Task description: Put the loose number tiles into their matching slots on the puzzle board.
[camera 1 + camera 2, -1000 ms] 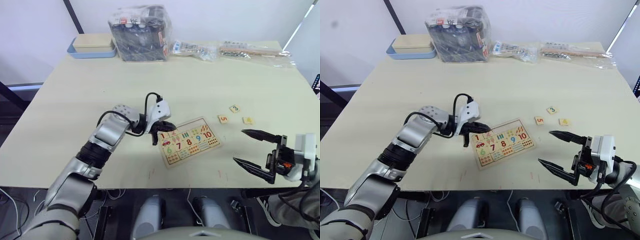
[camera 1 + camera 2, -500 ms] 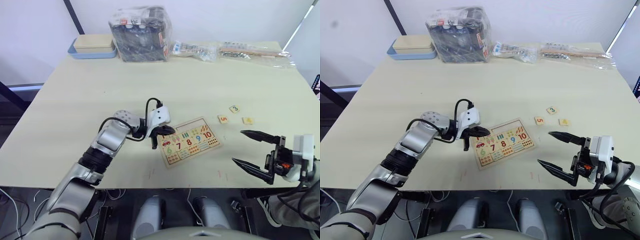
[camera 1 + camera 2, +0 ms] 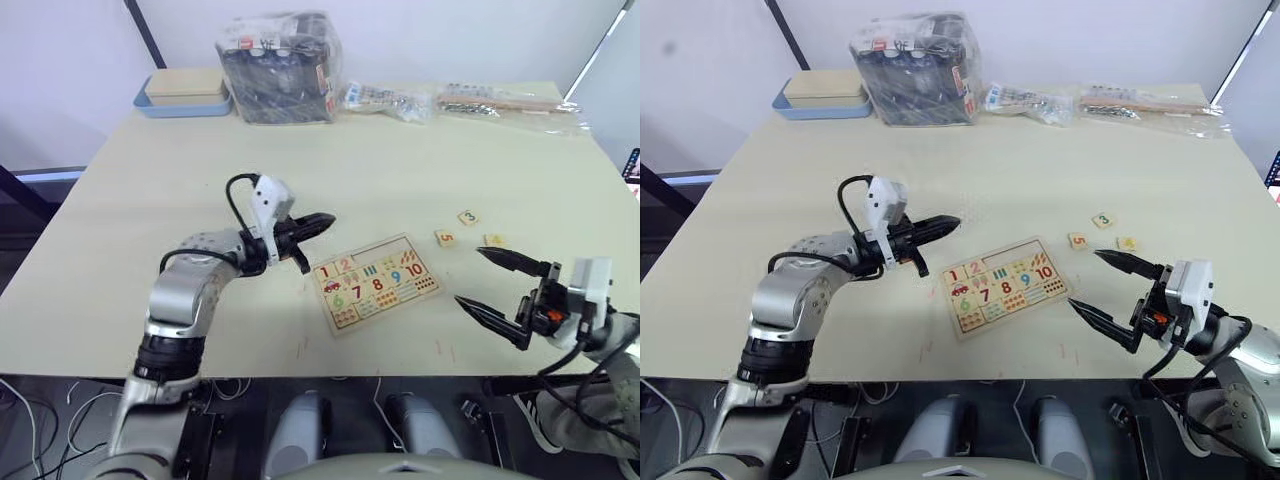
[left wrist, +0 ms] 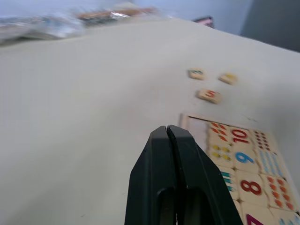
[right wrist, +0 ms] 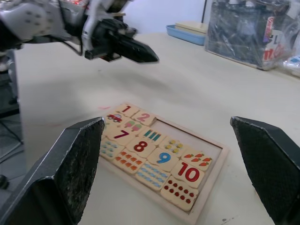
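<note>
Lifted off the puzzle board (image 3: 378, 282) and empty, the left gripper (image 3: 318, 221) now hovers at its 10 o'clock corner with fingers pressed together, tiles 1 and 2 seated in the top row. Remaining loose tiles 5 (image 3: 446, 238), 3 (image 3: 468, 217) and a third tile (image 3: 494, 240) lie at 2 o'clock from the board, nearest the right gripper (image 3: 490, 285), which has edged closer, fingers spread wide.

One puzzle board (image 3: 378, 281), three loose number tiles (image 3: 468, 217), two pincers (image 3: 318, 221).
</note>
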